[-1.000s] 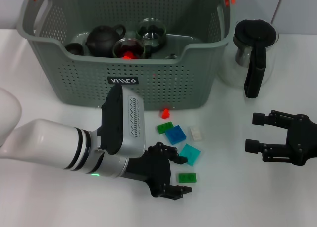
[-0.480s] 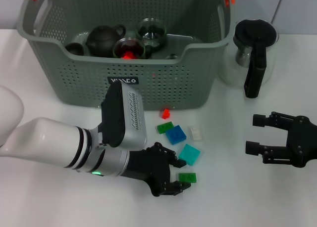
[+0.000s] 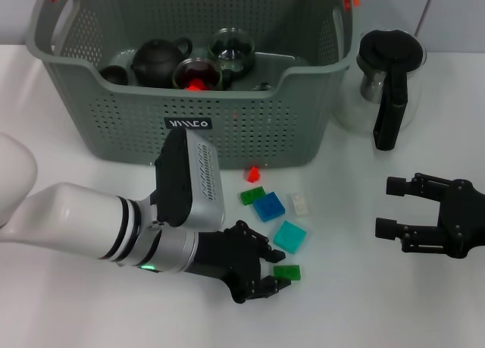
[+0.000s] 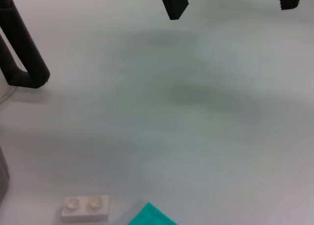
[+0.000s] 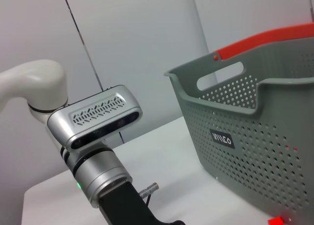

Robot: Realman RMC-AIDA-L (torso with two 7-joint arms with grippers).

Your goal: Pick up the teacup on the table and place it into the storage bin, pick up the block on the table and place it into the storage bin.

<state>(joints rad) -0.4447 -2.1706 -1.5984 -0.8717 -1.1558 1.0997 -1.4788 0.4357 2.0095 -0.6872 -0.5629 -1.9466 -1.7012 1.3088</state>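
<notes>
From the head view I see my left gripper [image 3: 267, 276] has dropped lower over the last second and drawn its jaws in around the small dark green block [image 3: 287, 272], which they now touch or nearly grip; I can't confirm a firm hold yet. The teal block [image 3: 290, 236], blue block [image 3: 269, 207], white block [image 3: 301, 205], a second green block [image 3: 253, 195] and a tiny red piece [image 3: 253, 174] lie on the table [image 3: 341, 310] just in front of the storage bin [image 3: 227, 128]. The bin already holds a dark teapot [image 3: 158, 62] and glass cups [image 3: 198, 73], so I judge the teacup step done. My right gripper [image 3: 400, 206] hovers above the table, jaws spread, near the glass pitcher [image 3: 385, 83]. Next I'd lift and check.
</notes>
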